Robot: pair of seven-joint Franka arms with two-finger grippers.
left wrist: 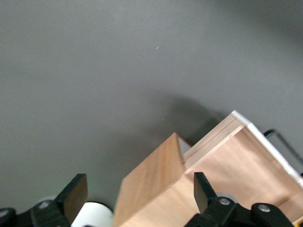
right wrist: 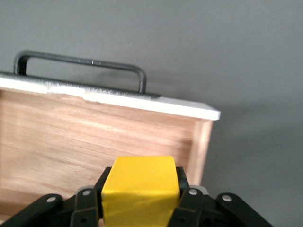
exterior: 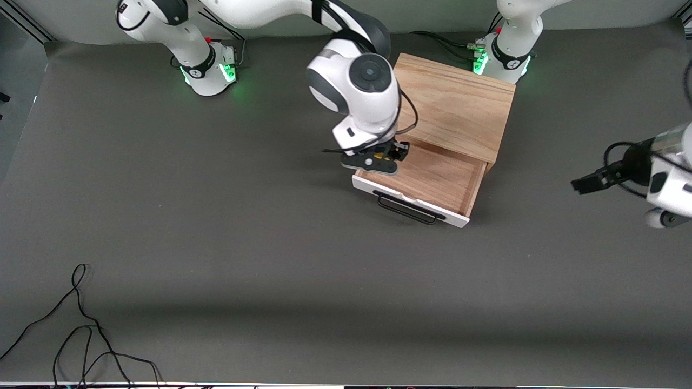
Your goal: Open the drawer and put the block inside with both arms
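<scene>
The wooden box (exterior: 454,102) stands near the left arm's base, and its drawer (exterior: 427,178) is pulled open. The white front panel (exterior: 411,201) and black handle (exterior: 408,210) face the front camera. My right gripper (exterior: 385,155) hangs over the open drawer's corner toward the right arm's end, shut on the yellow block (exterior: 380,155). In the right wrist view the block (right wrist: 140,191) sits between the fingers, over the drawer's wood floor (right wrist: 85,137). My left gripper (exterior: 583,185) is open and empty in the air, off the box toward the left arm's end. It shows in the left wrist view (left wrist: 137,189).
A loose black cable (exterior: 81,335) lies near the table's front edge toward the right arm's end. The green-lit bases (exterior: 216,73) (exterior: 500,62) stand along the back edge. The right arm's wrist (exterior: 357,92) overhangs the box's edge.
</scene>
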